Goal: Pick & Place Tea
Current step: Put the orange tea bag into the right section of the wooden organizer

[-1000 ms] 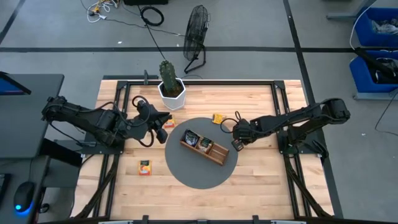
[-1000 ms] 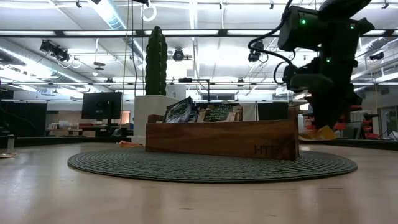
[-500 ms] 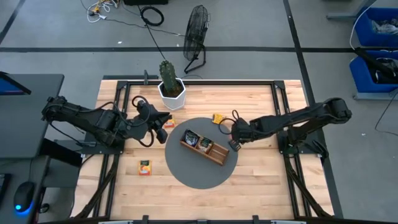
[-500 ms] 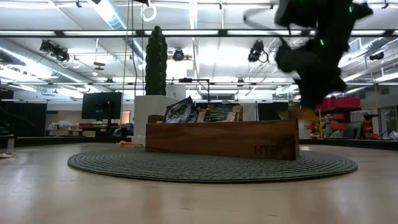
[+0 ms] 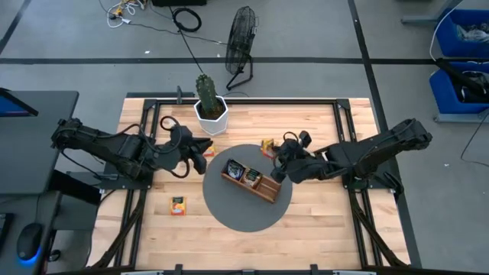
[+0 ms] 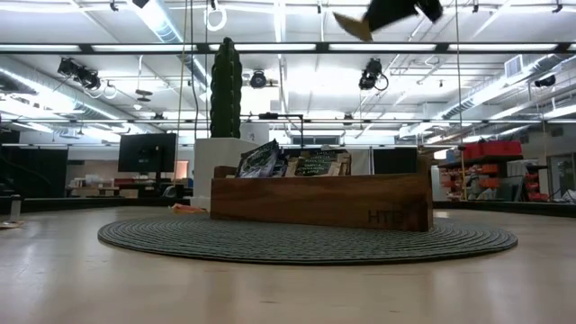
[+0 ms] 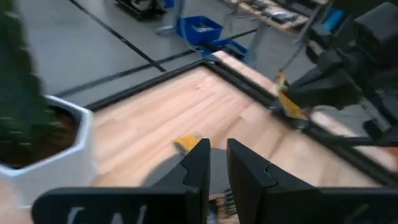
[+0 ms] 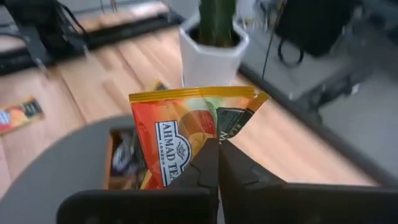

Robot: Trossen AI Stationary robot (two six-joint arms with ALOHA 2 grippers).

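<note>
My right gripper [image 5: 277,162] is shut on an orange tea packet [image 8: 180,134], high above the right end of the brown divided tray [image 5: 263,189]. The packet also shows in the low view [image 6: 353,25] and the left wrist view [image 7: 289,104]. The tray stands on a round grey mat [image 5: 229,214] and holds dark packets [image 5: 237,169] in its left compartments. Three more orange packets lie flat on the table [image 5: 177,205], [image 5: 267,145], [image 5: 208,149]. My left gripper [image 5: 196,156] waits at the mat's left edge, its fingers a narrow gap apart and empty. My right gripper pinches the orange packet between its two fingers at the edge nearest them [image 8: 198,163]. The fingers point toward the table's left side. The rest of the packet sticks out flat beyond the fingertips, lifted clear of the tray and table.
A cactus in a white pot [image 5: 208,103] stands at the table's far side, left of centre. A fan [image 5: 241,38] and cables lie on the floor beyond the table. Bare wood shows near the front edge [image 5: 321,229].
My right gripper has risen with the orange packet and gone toward the table's left edge, from beside the tray's right end to above it. In the low view it climbs from tray height to the top of the picture. The packet stays pinched.
</note>
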